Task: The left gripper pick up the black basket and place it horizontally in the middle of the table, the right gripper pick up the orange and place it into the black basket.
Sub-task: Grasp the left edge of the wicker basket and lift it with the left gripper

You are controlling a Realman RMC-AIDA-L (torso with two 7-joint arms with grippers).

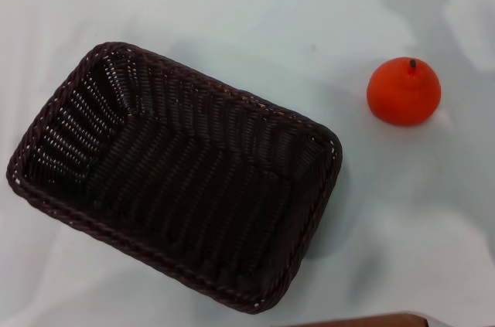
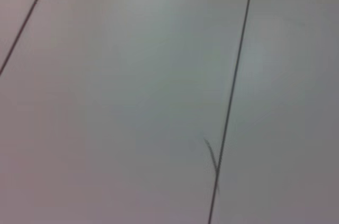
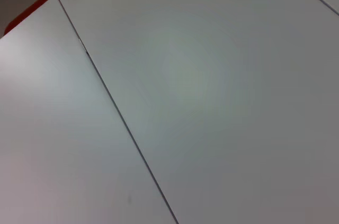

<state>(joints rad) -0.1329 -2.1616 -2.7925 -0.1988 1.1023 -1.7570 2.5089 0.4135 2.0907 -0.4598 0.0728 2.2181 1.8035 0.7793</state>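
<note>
The black basket (image 1: pixel 178 176) lies on the white table (image 1: pixel 255 10) at the left and centre of the head view, turned at an angle, open side up and empty. The orange (image 1: pixel 403 91) stands upright on the table to the right of the basket, apart from it, its dark stem on top. Neither gripper shows in any view. Both wrist views show pale flat panels with thin dark seams.
A brown edge (image 1: pixel 371 319) shows at the bottom of the head view. The right wrist view shows an orange-red strip (image 3: pixel 37 7) along one panel edge.
</note>
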